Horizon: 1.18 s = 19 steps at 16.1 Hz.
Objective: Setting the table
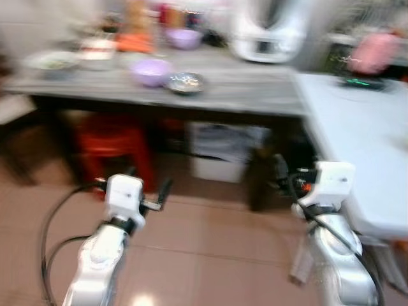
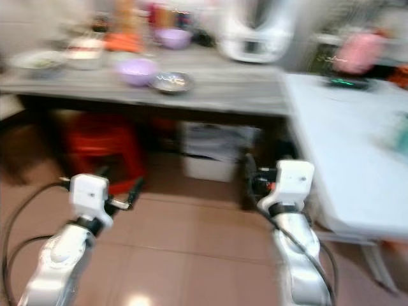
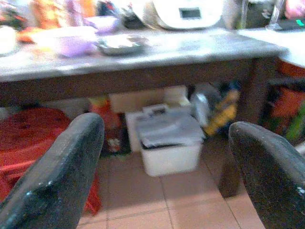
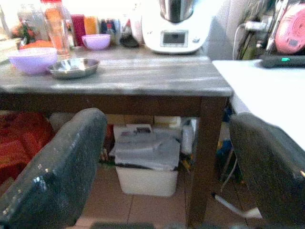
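Observation:
A grey wooden table stands ahead of me. On it sit a purple bowl, a shallow metal bowl beside it, and a second purple bowl further back. Dishes with food lie at its left end. My left gripper is held low before the table, open with nothing between its fingers. My right gripper is also low and open, facing the table's right leg. Both head views are blurred.
A white kitchen appliance and bottles stand at the table's back. A white table adjoins on the right. Under the grey table are a red stool and a white bin. Tiled floor lies between me and the table.

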{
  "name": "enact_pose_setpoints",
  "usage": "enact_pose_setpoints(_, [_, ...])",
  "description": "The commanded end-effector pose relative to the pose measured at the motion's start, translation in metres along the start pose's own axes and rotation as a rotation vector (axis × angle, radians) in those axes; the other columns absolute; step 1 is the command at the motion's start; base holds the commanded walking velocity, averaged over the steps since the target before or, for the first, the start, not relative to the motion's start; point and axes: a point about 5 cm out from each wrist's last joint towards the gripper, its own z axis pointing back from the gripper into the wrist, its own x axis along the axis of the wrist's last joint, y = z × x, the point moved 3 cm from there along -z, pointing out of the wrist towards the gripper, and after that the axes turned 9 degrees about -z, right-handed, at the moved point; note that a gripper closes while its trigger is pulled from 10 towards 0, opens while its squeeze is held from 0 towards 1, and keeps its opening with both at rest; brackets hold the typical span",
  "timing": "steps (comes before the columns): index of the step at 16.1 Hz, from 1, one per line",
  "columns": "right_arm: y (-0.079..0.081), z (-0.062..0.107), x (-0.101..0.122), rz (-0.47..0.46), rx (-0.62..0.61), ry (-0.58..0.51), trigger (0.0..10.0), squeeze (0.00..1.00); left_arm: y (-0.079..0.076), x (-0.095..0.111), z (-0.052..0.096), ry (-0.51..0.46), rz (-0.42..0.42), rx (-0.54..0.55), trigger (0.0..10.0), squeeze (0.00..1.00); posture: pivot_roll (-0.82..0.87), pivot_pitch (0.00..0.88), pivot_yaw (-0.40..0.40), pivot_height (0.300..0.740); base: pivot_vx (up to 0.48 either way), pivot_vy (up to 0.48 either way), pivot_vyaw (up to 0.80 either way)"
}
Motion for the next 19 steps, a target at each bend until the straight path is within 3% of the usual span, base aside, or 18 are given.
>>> enact_pose_setpoints(1, [-0.0035, -0.0013, 0.0064, 0.01, -0.009, -0.019, 10.0, 0.0, -0.0028, 0.0064, -0.0019, -0.026, 0.012, -0.014, 10.0, 0.0, 0.0, 0.0, -0.01, 0.74, 0.0, -0.48, -0.68])
enact_pose_setpoints(3, [-0.0036, -0.0015, 0.0065, 0.01, -0.008, -0.019, 10.0, 0.0, -0.0029, 0.0063, -0.002, -0.026, 0.012, -0.014, 10.0, 0.0, 0.01, 0.0, -0.012, 0.74, 0.0, -0.48, -0.43])
enact_pose_setpoints(6, [-0.003, -0.0035, 0.0083, 0.009, -0.001, -0.024, 10.0, 0.0, -0.0032, 0.0066, -0.0028, -0.027, 0.013, -0.013, 10.0, 0.0, 0.01, 0.0, -0.013, 0.74, 0.0, 0.0, 0.0])
enact_pose_setpoints(19, [0.0006, -0.0041, 0.0096, -0.007, 0.013, -0.038, 10.0, 0.0, -0.0072, 0.0098, -0.0078, -0.034, 0.02, -0.019, 10.0, 0.0, 0.01, 0.0, -0.001, 0.74, 0.0, -0.475, 0.0])
